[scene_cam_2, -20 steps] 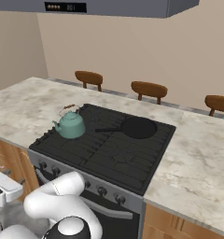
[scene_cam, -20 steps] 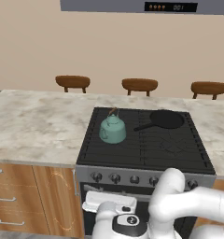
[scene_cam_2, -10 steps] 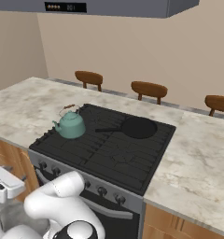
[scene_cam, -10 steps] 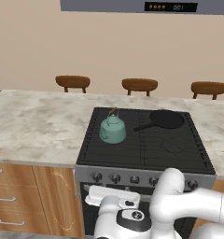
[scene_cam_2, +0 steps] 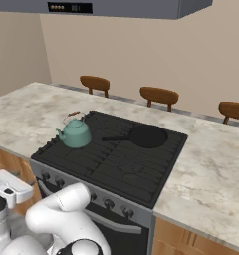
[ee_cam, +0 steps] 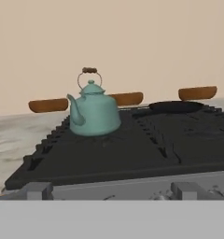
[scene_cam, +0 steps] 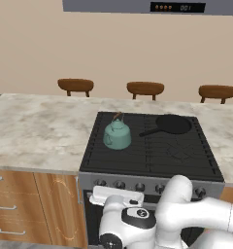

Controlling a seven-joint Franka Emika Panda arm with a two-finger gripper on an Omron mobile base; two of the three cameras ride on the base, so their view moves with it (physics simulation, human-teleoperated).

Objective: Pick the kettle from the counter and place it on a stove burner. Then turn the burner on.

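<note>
kettle base: the kettle [ee_cam: 94, 113] sits ahead of the hand on the stove burner [ee_cam: 102, 140], and the exact contact under it is lost against the black grate.
frying pan: far ahead and to the right, the frying pan [ee_cam: 174, 106] shows edge-on, so its inside is hidden.
knobs: the knobs [ee_cam: 186, 190] just below the hand's line of sight are cut off at the bottom, only their tops showing.
hood display: the hood display [scene_cam: 177, 7] is out of the hand's view.
counter: the counter [ee_cam: 20, 135] runs off the left edge.
stools: the stools [ee_cam: 48, 105] behind the range show their backs alone; the middle one is partly covered by the kettle.
</note>
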